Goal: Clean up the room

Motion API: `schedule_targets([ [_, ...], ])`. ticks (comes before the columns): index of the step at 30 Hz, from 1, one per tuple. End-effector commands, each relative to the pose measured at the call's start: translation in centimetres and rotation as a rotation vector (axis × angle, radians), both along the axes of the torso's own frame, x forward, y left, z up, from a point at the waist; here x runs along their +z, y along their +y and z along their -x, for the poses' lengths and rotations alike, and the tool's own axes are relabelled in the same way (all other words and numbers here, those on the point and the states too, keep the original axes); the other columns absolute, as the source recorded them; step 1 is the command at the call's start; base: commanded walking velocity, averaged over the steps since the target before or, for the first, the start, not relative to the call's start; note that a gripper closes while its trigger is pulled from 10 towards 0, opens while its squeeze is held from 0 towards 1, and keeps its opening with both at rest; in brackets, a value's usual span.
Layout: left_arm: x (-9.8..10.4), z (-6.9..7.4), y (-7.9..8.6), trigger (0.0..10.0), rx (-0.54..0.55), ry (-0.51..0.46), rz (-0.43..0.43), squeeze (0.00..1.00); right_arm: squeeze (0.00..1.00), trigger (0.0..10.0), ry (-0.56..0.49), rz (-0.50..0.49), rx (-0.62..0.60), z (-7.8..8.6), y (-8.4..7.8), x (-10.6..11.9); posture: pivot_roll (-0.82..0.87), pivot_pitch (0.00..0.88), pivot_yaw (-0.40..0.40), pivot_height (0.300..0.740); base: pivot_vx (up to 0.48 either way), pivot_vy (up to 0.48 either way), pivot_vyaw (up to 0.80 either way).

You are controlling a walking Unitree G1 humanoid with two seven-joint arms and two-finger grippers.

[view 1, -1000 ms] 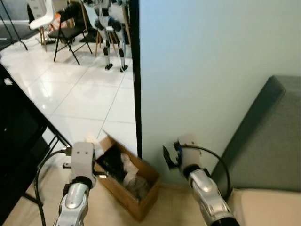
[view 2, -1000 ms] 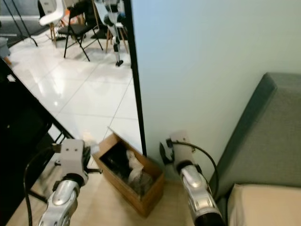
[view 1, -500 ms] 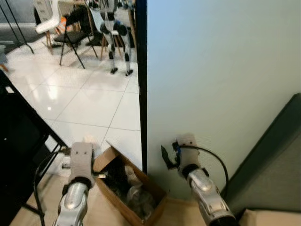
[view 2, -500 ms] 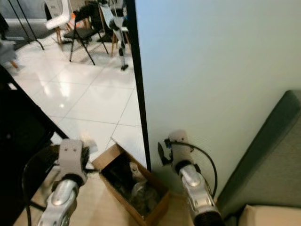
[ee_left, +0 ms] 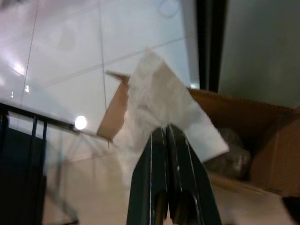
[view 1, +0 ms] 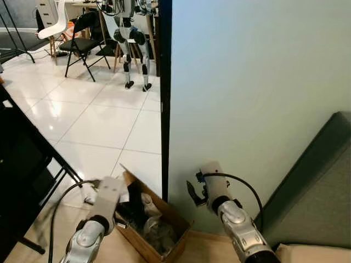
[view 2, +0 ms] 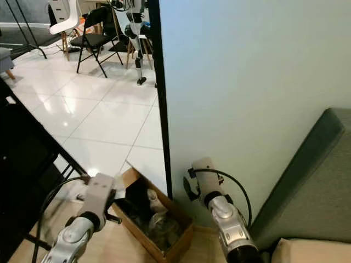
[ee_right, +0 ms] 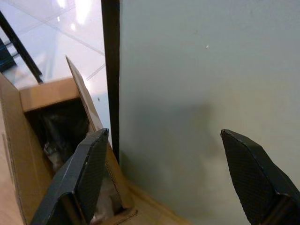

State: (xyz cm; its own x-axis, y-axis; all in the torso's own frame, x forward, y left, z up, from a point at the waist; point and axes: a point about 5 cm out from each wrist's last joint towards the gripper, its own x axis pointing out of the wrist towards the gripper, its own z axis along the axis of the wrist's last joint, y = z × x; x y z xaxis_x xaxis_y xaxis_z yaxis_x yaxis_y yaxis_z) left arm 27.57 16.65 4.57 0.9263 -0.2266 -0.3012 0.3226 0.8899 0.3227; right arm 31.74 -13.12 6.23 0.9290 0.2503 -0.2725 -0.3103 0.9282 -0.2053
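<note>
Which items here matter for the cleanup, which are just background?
Job:
- left gripper, shut on tissue
- box holding trash
- right gripper, open by wall

Background:
- sofa
- chairs
- other robot's legs
- black stand

Right pincer (ee_right: 168,173) spread wide before a pale wall (ee_right: 211,70); cardboard box (ee_right: 33,140) beside it

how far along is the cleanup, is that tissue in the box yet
Not yet. The cardboard box already holds some trash. The left gripper is shut on a white tissue, held at the box's far end. Left: release it inside. The right gripper is open near the wall.
</note>
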Motion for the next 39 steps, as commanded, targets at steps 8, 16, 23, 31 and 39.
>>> schedule_targets([
  [8, -0.5, -2.1, -0.8, 10.0, -0.154, 0.034, -0.1, 0.0, 0.0, 10.0, 0.07, 0.03, 0.138, 0.6, 0.8, 0.3, -0.07, 0.326, 0.008, 0.74, 0.0, 0.0, 0.0],
  [16, -0.6, -2.9, -0.6, 10.0, -0.204, 0.02, -0.194, 0.0, 0.0, 10.0, 0.039, -0.05, 0.221, 2.6, 1.7, 2.1, -0.09, 0.44, 0.063, 0.74, 0.0, 0.0, 0.0],
  [23, 0.2, -4.5, -1.9, 10.0, -0.25, -0.038, -0.24, 0.0, 0.0, 10.0, 0.014, -0.07, 0.226, 3.8, 1.8, 3.4, -0.13, 0.487, 0.093, 0.74, 0.0, 0.0, 0.0],
  [31, 1.0, -5.8, -3.2, 10.0, -0.28, -0.057, -0.262, 0.0, 0.0, 10.0, -0.002, -0.066, 0.227, 5.0, 2.3, 4.7, -0.19, 0.515, 0.155, 0.74, 0.0, 0.0, 0.0],
  [39, 1.6, -6.4, -4.7, 10.0, -0.326, -0.091, -0.281, 0.0, 0.0, 10.0, 0.0, -0.041, 0.222, 5.7, 2.0, 5.5, -0.21, 0.529, 0.163, 0.74, 0.0, 0.0, 0.0],
])
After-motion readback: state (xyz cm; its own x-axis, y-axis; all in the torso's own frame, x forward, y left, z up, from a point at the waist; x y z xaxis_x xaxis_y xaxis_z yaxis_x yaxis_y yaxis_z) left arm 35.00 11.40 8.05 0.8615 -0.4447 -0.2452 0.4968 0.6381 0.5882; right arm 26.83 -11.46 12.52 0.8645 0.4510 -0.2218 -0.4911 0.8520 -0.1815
